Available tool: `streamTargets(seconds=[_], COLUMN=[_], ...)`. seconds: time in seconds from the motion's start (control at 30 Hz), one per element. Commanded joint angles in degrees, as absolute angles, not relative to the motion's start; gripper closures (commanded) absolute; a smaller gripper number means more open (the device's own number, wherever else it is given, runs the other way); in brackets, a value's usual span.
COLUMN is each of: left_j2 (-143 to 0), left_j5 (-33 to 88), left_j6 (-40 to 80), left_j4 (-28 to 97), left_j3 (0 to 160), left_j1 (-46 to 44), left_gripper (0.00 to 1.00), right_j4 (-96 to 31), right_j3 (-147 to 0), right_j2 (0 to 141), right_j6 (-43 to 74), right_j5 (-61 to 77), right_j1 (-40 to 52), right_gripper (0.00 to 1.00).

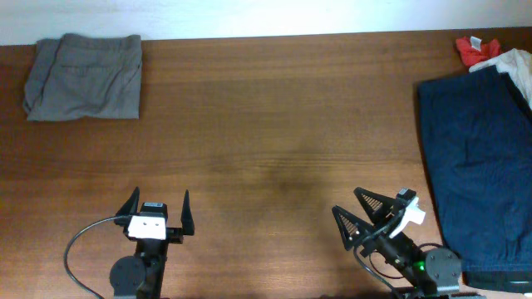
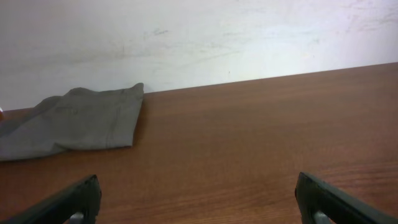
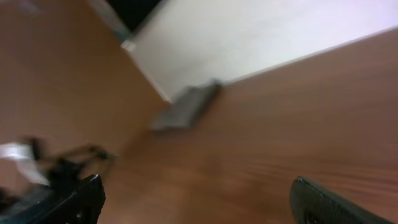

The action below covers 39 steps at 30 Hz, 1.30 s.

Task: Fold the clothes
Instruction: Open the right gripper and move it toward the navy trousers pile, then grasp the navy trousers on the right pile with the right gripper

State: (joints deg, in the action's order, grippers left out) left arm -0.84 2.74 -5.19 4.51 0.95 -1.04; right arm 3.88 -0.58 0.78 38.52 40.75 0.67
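Navy clothes (image 1: 478, 174) lay spread at right edge of desk (image 1: 274, 124), near right tool (image 1: 347, 201) (released, jaws wide), left tool (image 1: 160, 199) likewise released, empty, grey folded garment (image 1: 83, 76) at far-left corner, white block (image 1: 148, 223) on left tool, print too small to read.

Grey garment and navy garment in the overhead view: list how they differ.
Colour: the grey garment is light grey, the navy garment dark blue. Size: the grey garment is much smaller than the navy garment. State: the grey garment is folded compact; the navy garment lies spread out, past the frame's edge. Both are plain cloth lying on the wooden table.
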Motion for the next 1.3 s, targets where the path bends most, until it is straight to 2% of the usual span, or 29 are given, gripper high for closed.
streamTargets(seconds=[0.0,0.1,0.2,0.33,0.5,0.7,0.93,1.0,1.1,1.27], left_j2=[-0.3,-0.3,-0.3,-0.3,-0.3,-0.3,-0.3,-0.3,-0.3,-0.3], left_j5=[2.5,2.5,2.5,2.5,2.5,2.5,2.5,2.5,2.5,2.5], left_j6=[-6.1,-6.1,-6.1,-6.1,-6.1,-6.1,-6.1,-6.1,-6.1,-6.1], left_j4=[4.5,4.5,4.5,4.5,4.5,4.5,4.5,4.5,4.5,4.5], left_j3=[0.5,0.5,0.5,0.5,0.5,0.5,0.5,0.5,0.5,0.5], left_j1=[-0.7,-0.7,-0.7,-0.7,-0.7,-0.7,-0.7,-0.7,-0.7,-0.7], left_gripper=[0.00,0.01,0.01,0.01,0.01,0.01,0.01,0.01,0.01,0.01], right_j4=[14.9,24.4,24.0,16.0,3.8,-16.9,-39.5,-44.8,-49.3,-47.2], right_j3=[-0.3,-0.8,-3.6,-10.0,-22.7,-43.3,-70.0,-78.0,-85.8,-92.5], right_j2=[0.2,0.2,0.5,3.4,15.0,38.0,68.8,79.5,90.3,102.2], right_j6=[51.3,50.8,45.4,37.7,24.6,10.3,8.3,8.2,8.1,7.2], right_j5=[47.7,47.6,46.8,40.6,31.4,12.6,-12.8,-15.7,-15.7,-19.7], right_j1=[0.4,0.4,0.3,0.3,0.4,0.3,0.2,-0.9,-2.0,-3.2], right_gripper=[0.02,0.02,0.02,0.02,0.02,0.02,0.02,0.02,0.02,0.02])
